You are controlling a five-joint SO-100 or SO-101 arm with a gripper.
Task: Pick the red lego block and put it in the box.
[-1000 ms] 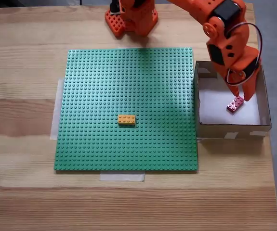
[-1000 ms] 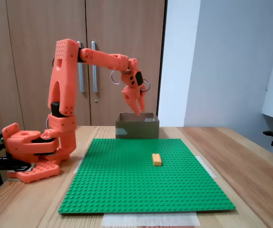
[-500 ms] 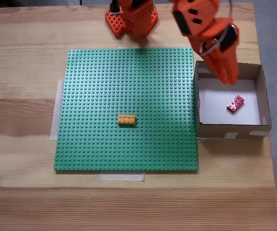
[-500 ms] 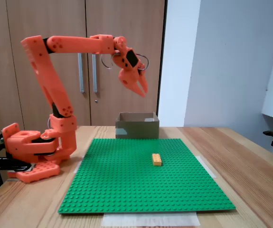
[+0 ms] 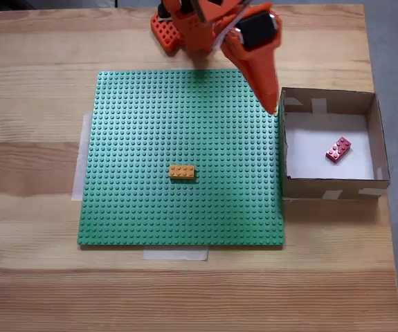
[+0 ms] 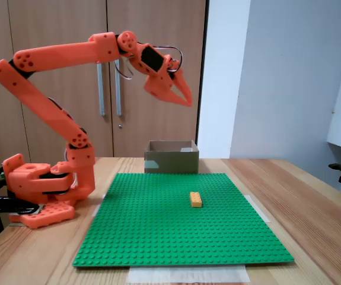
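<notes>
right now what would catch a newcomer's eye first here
The orange arm arches high above the table, its gripper shut and empty in the air. Below it a big green baseplate fills the table's middle with one orange brick on it. The red block lies inside the box at the right.

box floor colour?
White, with the red lego block lying on it; the walls of the box are brown cardboard. Clearest in the fixed view from above.
</notes>
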